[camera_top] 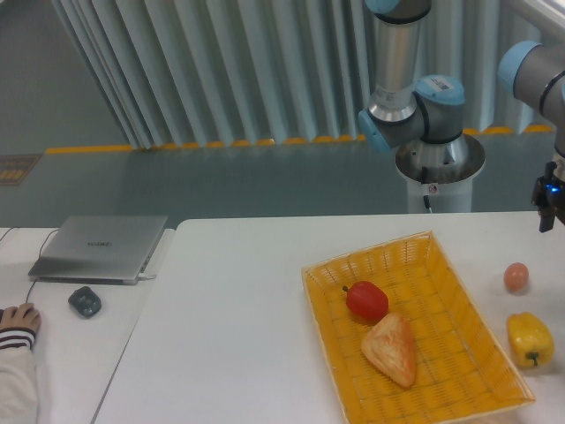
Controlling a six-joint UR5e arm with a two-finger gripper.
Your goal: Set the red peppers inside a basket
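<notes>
The red pepper (366, 300) lies inside the yellow-orange woven basket (459, 291), toward its left middle, stem pointing up-left. My gripper (549, 212) hangs at the far right edge of the view, well above the table and up and to the right of the basket. Only part of it shows, with nothing visibly held; its fingers are too cut off and dark to read.
A triangular pastry (391, 351) lies in the basket just below the pepper. A yellow bell pepper (529, 339) and a small orange-pink ball (516, 277) sit on the table right of the basket. A laptop (101, 247), a mouse (85, 301) and a person's hand (18, 319) are at the left.
</notes>
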